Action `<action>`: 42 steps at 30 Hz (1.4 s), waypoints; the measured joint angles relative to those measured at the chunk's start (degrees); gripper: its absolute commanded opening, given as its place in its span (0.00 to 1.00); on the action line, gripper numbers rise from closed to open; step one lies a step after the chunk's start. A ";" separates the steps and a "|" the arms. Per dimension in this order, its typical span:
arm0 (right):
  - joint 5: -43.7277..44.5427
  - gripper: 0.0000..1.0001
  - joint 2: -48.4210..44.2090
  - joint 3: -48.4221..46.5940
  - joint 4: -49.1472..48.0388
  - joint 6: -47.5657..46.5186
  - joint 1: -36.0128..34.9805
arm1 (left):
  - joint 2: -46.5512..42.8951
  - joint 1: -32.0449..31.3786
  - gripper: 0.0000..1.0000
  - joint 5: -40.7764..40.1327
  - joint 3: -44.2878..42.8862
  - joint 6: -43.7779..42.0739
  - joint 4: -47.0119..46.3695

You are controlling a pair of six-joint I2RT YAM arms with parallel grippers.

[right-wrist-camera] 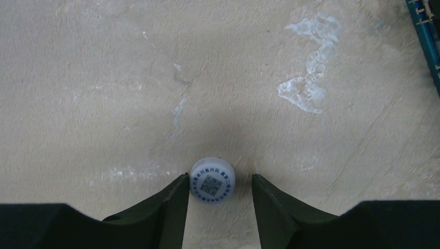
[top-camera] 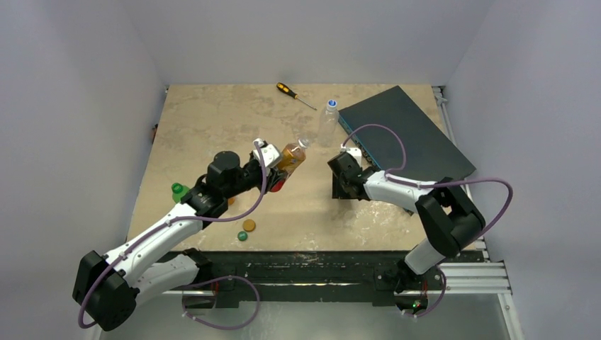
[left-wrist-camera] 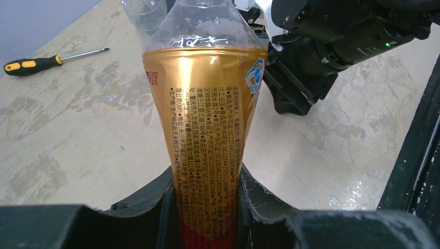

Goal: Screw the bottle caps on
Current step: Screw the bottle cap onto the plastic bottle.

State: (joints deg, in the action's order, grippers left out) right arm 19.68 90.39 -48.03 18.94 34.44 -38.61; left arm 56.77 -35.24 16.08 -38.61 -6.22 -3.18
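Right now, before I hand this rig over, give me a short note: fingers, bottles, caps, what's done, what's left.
Left gripper: shut on the amber bottle, held at a slant.
Right gripper: open, straddling the white cap on the table, not gripping yet.
Orange cap and green cap lie loose near the front edge; green bottle at the left side.
Done: clear bottle looks capped in blue.
Left: white, orange and green caps to screw on.
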 measured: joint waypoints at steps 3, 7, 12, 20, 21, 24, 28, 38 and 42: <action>-0.37 0.46 0.76 -0.57 -0.70 -0.15 0.96 | 0.00 0.00 0.00 0.00 0.07 -0.24 0.33; -1.22 0.38 1.77 -1.46 -0.85 -0.22 0.96 | 0.02 0.00 0.00 0.00 0.07 -0.39 0.83; -1.42 0.24 1.84 -1.60 -0.72 -0.35 0.92 | 0.15 0.00 0.00 0.00 0.07 -0.42 0.98; -6.88 0.15 -1.33 -3.06 1.36 -1.99 2.73 | 1.60 0.00 0.00 0.92 0.07 -0.96 2.03; -9.40 0.15 -3.17 -3.34 1.66 -2.73 3.98 | 1.66 0.00 0.00 1.29 0.07 -1.07 2.21; -17.99 0.15 -9.27 -5.49 2.43 -4.70 9.01 | 1.75 0.00 0.00 2.45 0.07 -1.68 2.43; -32.70 0.15 -17.16 -9.99 0.90 -5.27 16.02 | 1.38 0.00 0.00 4.35 0.07 -2.19 2.91; -64.48 0.17 -22.62 -13.11 -10.34 2.12 19.61 | -4.24 0.00 0.00 11.54 0.31 -3.87 4.57; -70.75 0.18 -21.31 -13.11 -12.72 4.55 19.63 | -6.01 -0.02 0.00 13.33 0.74 -3.89 4.57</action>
State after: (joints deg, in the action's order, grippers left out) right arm -51.07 69.08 -61.14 6.22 38.98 -18.98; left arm 50.76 -35.27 29.41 -37.87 -10.11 1.39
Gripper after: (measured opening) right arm 0.353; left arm 0.293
